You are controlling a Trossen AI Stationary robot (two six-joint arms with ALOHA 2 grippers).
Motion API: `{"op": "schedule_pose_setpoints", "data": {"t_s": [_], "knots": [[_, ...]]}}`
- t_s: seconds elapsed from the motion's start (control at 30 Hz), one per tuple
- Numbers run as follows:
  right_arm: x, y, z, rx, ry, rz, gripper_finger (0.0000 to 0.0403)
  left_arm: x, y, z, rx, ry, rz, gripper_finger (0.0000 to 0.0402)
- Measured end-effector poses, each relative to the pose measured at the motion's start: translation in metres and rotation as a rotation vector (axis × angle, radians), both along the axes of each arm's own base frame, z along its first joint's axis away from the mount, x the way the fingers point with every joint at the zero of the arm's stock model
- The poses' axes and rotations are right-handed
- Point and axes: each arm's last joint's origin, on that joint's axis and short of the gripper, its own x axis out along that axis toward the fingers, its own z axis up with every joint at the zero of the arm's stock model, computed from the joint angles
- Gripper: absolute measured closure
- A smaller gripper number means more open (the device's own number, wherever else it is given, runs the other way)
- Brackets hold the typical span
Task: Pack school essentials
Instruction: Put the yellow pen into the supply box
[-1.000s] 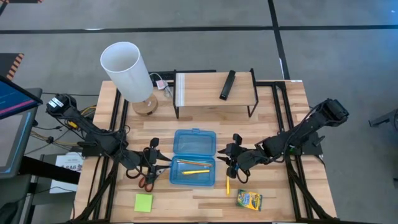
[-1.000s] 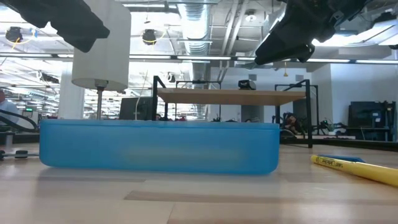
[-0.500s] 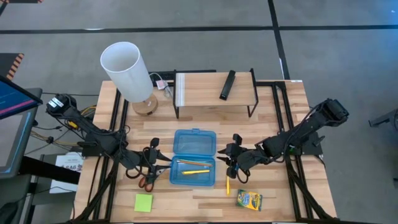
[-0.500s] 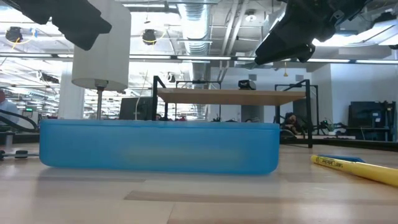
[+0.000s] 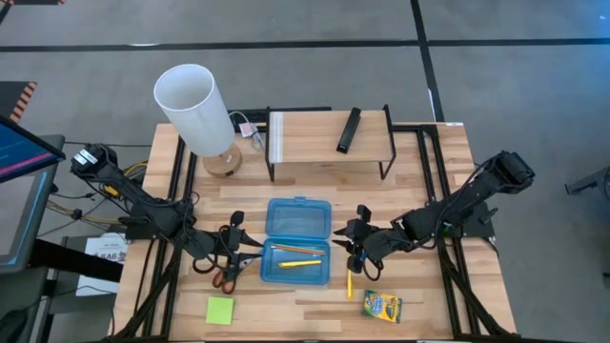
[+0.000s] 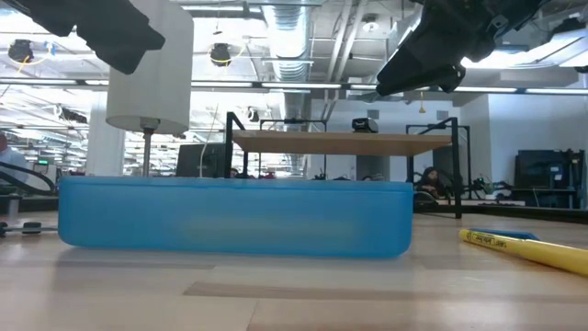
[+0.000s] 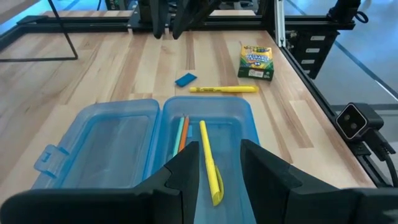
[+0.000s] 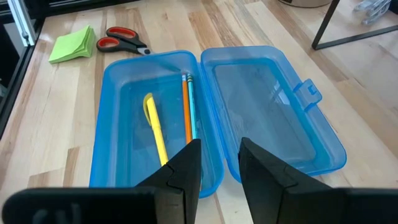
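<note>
Blue hinged case (image 5: 297, 241) lies open at centre, two pencils (image 8: 186, 118) and a yellow pen inside. Left gripper (image 5: 244, 250) and right gripper (image 5: 349, 243) are held part-open and empty at its sides. Scissors (image 5: 226, 278), lying under the left gripper, may be knocked aside during descent.

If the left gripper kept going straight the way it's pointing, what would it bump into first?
Probably the open blue case. The left gripper points right at it, with the yellow pen inside in line, though depth is hard to judge.
</note>
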Motion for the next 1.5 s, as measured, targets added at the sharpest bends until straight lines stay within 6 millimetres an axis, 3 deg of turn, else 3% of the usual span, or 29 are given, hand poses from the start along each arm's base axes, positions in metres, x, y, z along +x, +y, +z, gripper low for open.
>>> {"op": "schedule_pose_setpoints", "data": {"t_s": [0.47, 1.5], "knots": [[-0.0004, 0.0000, -0.0006, 0.015, 0.003, -0.013, 0.0275, -0.0037, -0.0012, -0.0026, 0.009, 0.043, -0.043, 0.0299], [-0.0025, 0.0005, -0.0018, 0.007, 0.022, -0.006, 0.0275, -0.0033, 0.0009, 0.0060, 0.087, -0.042, -0.008, 0.0299]]}}
